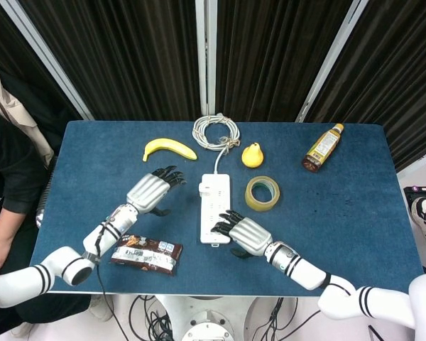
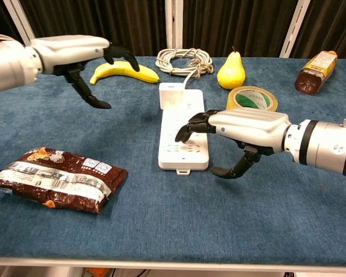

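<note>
On the blue table (image 1: 355,213), the white power strip (image 1: 215,206) lies near the middle, its length pointing front to back, its coiled cable (image 1: 214,131) at the back edge. The right hand (image 1: 240,233) hovers over the strip's front end, fingers spread apart and empty, fingertips (image 2: 187,126) just above its sockets. The left hand (image 1: 150,190) hangs to the strip's left, fingers apart, holding nothing, near the banana (image 1: 169,148). A brown snack packet (image 1: 146,252) lies by the front edge, left of the strip. Right of the strip sit a yellow tape roll (image 1: 262,193) and, behind it, a pear (image 1: 253,155). A bottle (image 1: 322,148) lies toward the back right corner.
</note>
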Action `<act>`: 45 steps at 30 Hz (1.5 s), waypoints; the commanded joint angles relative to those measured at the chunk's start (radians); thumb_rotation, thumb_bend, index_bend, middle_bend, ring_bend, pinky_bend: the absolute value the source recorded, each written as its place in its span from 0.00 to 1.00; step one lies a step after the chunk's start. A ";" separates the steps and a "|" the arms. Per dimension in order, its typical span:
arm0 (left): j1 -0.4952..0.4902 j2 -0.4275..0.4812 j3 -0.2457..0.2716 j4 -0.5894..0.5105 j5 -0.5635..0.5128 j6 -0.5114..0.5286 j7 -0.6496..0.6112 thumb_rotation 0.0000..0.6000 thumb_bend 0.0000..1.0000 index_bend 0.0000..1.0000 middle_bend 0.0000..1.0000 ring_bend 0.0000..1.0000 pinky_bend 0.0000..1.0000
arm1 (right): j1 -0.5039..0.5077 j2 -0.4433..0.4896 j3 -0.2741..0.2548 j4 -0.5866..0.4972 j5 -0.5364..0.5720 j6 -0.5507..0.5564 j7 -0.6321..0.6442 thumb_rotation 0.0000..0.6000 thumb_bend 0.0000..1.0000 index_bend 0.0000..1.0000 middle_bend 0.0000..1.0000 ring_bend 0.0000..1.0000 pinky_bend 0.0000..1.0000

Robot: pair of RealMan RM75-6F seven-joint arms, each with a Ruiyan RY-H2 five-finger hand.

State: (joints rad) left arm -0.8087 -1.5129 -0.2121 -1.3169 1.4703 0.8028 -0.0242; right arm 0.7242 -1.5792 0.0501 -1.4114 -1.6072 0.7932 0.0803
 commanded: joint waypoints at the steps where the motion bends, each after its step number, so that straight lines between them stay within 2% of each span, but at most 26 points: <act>1: -0.037 -0.040 0.004 0.041 -0.006 -0.025 -0.021 1.00 0.19 0.25 0.17 0.07 0.27 | 0.000 -0.013 -0.014 0.015 -0.001 0.013 0.019 1.00 0.33 0.20 0.20 0.00 0.00; 7: -0.105 -0.112 0.003 0.117 -0.004 -0.060 -0.076 1.00 0.19 0.28 0.21 0.12 0.35 | -0.002 -0.037 -0.038 0.043 -0.008 0.040 0.062 1.00 0.33 0.20 0.21 0.00 0.02; 18: -0.242 -0.235 -0.030 0.296 -0.020 -0.115 -0.124 1.00 0.19 0.27 0.22 0.12 0.33 | 0.000 -0.057 -0.058 0.070 -0.007 0.072 0.111 1.00 0.33 0.20 0.21 0.00 0.02; 24: -0.298 -0.272 -0.020 0.375 -0.038 -0.175 -0.113 1.00 0.19 0.27 0.22 0.12 0.34 | 0.008 -0.062 -0.065 0.079 -0.007 0.075 0.126 1.00 0.33 0.20 0.21 0.00 0.02; 27: -0.318 -0.291 -0.013 0.415 -0.044 -0.199 -0.122 1.00 0.24 0.31 0.27 0.19 0.41 | 0.011 -0.066 -0.068 0.086 -0.006 0.076 0.135 1.00 0.33 0.20 0.21 0.00 0.02; 30: -0.330 -0.308 -0.006 0.449 -0.041 -0.199 -0.144 1.00 0.27 0.37 0.36 0.29 0.52 | 0.013 -0.069 -0.072 0.091 -0.003 0.075 0.144 1.00 0.33 0.20 0.21 0.00 0.02; 32: -0.336 -0.318 0.002 0.472 -0.031 -0.188 -0.160 1.00 0.30 0.42 0.41 0.35 0.61 | 0.015 -0.071 -0.073 0.094 -0.002 0.075 0.148 1.00 0.33 0.20 0.21 0.00 0.02; 38: -0.339 -0.344 0.033 0.534 0.004 -0.138 -0.210 1.00 0.38 0.57 0.55 0.51 0.78 | 0.020 -0.072 -0.079 0.099 0.002 0.072 0.171 1.00 0.35 0.20 0.21 0.00 0.02; 42: -0.328 -0.362 0.042 0.567 0.017 -0.094 -0.324 1.00 0.42 0.63 0.64 0.55 0.81 | 0.023 -0.076 -0.083 0.106 0.005 0.069 0.187 1.00 0.36 0.20 0.21 0.00 0.02; 45: -0.328 -0.370 0.055 0.595 0.031 -0.079 -0.391 1.00 0.42 0.64 0.66 0.55 0.81 | 0.022 -0.078 -0.086 0.105 0.003 0.075 0.202 1.00 0.36 0.20 0.20 0.00 0.02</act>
State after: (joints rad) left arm -1.1398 -1.8706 -0.1698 -0.7485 1.4868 0.7017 -0.3651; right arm 0.7465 -1.6562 -0.0345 -1.3061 -1.6034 0.8660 0.2793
